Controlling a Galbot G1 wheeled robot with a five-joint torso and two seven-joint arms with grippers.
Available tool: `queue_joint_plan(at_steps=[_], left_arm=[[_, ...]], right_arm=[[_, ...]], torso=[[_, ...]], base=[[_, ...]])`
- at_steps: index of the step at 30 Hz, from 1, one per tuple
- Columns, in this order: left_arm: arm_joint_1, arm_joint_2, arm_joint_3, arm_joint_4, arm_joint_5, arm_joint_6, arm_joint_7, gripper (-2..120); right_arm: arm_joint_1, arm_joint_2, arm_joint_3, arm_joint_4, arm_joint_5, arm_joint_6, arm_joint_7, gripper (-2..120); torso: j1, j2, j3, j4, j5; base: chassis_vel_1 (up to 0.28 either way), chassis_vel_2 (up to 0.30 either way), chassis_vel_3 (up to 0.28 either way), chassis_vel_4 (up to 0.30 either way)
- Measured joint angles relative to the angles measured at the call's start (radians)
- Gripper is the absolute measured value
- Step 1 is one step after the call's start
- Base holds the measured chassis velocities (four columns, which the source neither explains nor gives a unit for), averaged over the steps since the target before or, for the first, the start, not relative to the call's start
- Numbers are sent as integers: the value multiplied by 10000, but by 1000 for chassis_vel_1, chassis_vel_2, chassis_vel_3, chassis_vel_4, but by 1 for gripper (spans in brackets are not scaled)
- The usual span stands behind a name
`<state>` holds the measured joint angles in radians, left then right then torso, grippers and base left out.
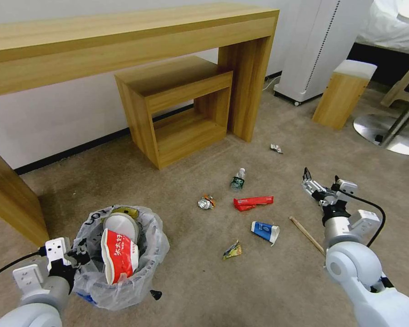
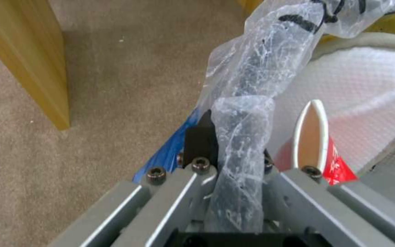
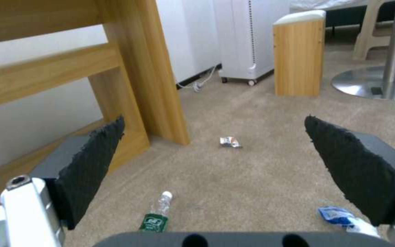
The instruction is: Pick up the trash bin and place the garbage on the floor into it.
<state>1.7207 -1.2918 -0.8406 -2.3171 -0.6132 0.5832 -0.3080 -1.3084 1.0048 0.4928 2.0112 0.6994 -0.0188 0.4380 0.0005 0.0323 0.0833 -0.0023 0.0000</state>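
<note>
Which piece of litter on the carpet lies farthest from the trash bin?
The small silver wrapper, alone on the carpet near the tall desk's leg, beyond the green-labelled bottle. The other pieces cluster nearer the trash bin.

Long wooden desk (image 1: 122,32), nested wooden stool (image 1: 177,104), white appliance (image 1: 320,45)

At near left, the left gripper (image 1: 79,254) clamps the rim of the small round trash bin lined with crinkled translucent plastic (image 1: 147,254), which holds a red-and-white paper cup (image 1: 119,260). On the beige carpet floor (image 1: 191,281) lie a crushed can (image 1: 206,202), a red flattened carton (image 1: 253,202), a green-labelled bottle (image 1: 237,179), a white-blue packet (image 1: 265,231) and a wooden stick (image 1: 306,235). The right gripper (image 1: 321,180) hovers open at right.
</note>
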Motion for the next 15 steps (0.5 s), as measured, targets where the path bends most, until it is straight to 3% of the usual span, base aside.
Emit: queue_joint_plan(at_steps=[6, 12, 15], left_arm=[[17, -122, 26, 1, 119, -75, 35, 1], [35, -327, 82, 0, 379, -266, 156, 1], [36, -375, 100, 30, 441, -301, 179, 1]], right_arm=[[-47, -3, 12, 10, -4, -9, 5, 100], [-59, -35, -150, 73, -1, -94, 302, 100], [1, -100, -331, 406, 1317, -1219, 988, 100]], torso=[[0, 0, -1, 0, 0], [1, 0, 3, 0, 0], [3, -3, 3, 0, -3]], base=[[0, 0, 0, 0], [-117, 126, 124, -120], [-79, 94, 69, -69]])
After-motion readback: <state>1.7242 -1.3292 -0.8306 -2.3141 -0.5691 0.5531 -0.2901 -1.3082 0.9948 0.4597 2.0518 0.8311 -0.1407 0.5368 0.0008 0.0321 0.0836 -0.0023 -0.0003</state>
